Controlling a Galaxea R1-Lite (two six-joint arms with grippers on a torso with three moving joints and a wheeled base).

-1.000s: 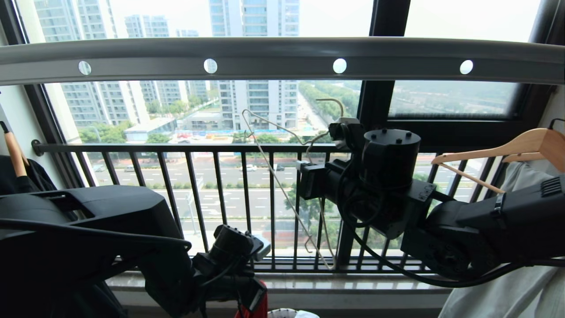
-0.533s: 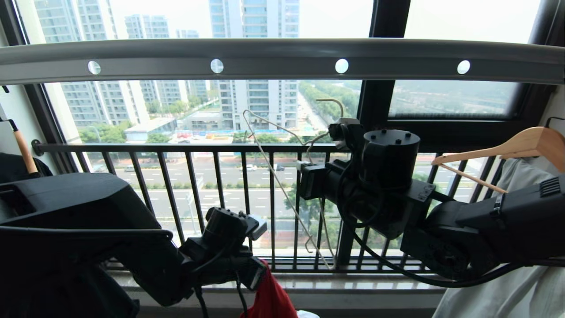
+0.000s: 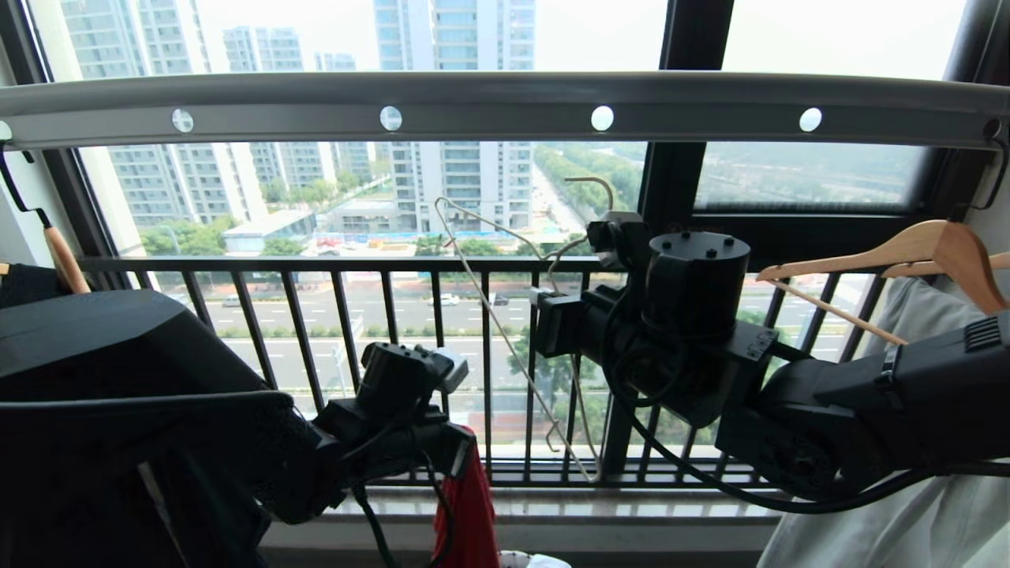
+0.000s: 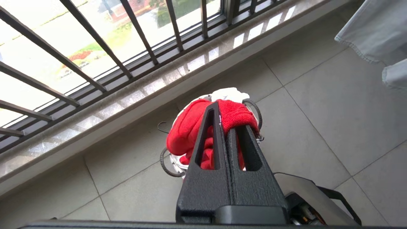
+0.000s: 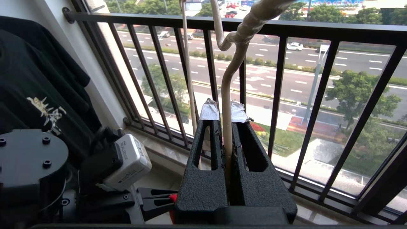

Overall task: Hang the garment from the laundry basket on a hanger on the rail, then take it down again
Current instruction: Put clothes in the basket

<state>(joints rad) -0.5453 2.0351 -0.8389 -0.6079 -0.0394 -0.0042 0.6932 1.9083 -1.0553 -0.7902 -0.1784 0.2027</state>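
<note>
My left gripper (image 4: 227,118) is shut on a bunched fold of the red garment (image 4: 187,127), which hangs from it over the small round laundry basket (image 4: 174,164) on the tiled floor. In the head view the left gripper (image 3: 454,461) is low at centre-left, and the garment (image 3: 472,513) dangles below it above the basket's rim (image 3: 513,559). My right gripper (image 5: 224,109) is shut on the neck of the cream wire hanger (image 5: 227,86). It holds the hanger (image 3: 489,315) up before the window, below the grey rail (image 3: 505,106) with round holes.
The black barred balcony railing (image 3: 316,315) and stone sill run across in front. A wooden hanger (image 3: 907,252) with a pale garment (image 3: 915,513) hangs at the right. Another wooden hanger (image 3: 59,264) and a black printed T-shirt (image 5: 38,89) are at the left.
My left arm has risen and drawn the red garment up into the head view. The right arm and hanger have stayed still. The grey rail has shifted slightly.
</note>
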